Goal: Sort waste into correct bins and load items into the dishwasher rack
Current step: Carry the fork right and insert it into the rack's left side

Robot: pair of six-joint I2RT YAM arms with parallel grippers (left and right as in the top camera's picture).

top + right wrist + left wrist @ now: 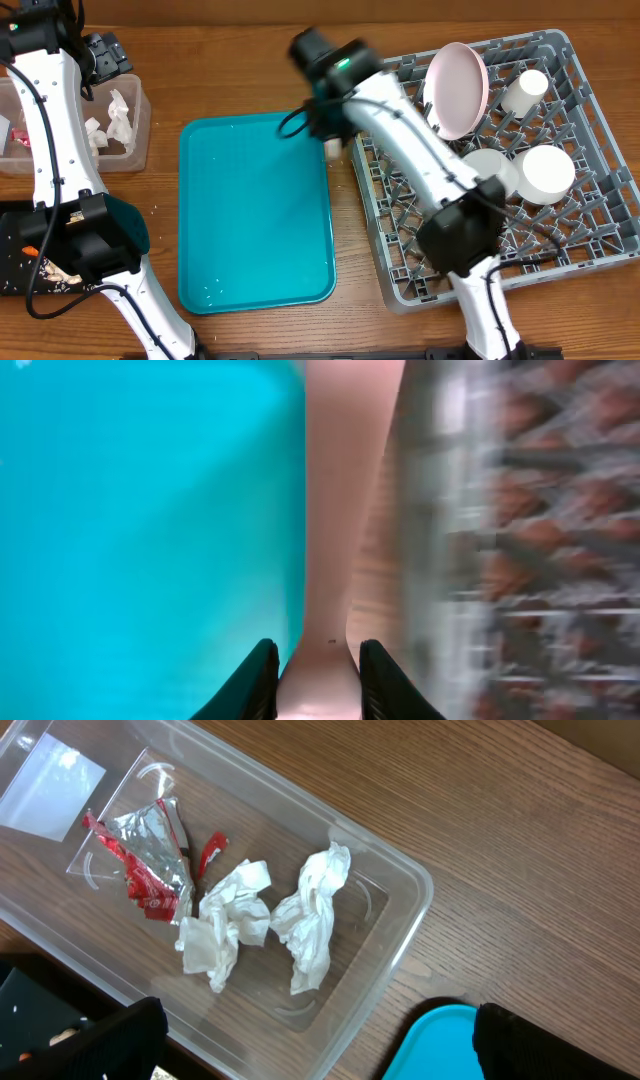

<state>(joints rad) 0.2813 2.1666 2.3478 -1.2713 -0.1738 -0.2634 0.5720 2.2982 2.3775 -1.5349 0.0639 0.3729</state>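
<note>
Right jaws pinch white fork between teal tray and rack.

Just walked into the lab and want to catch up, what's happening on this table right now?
Two robot arms are clearing up. The right pincer is closed on a pale, slim thing, probably the white fork, over the gap between the teal tray and the dishwasher rack. The rack already holds the plate, the cup and two bowls. The left pincer hangs open over the clear tub, where crumpled napkins and the foil wrapper lie.
</note>
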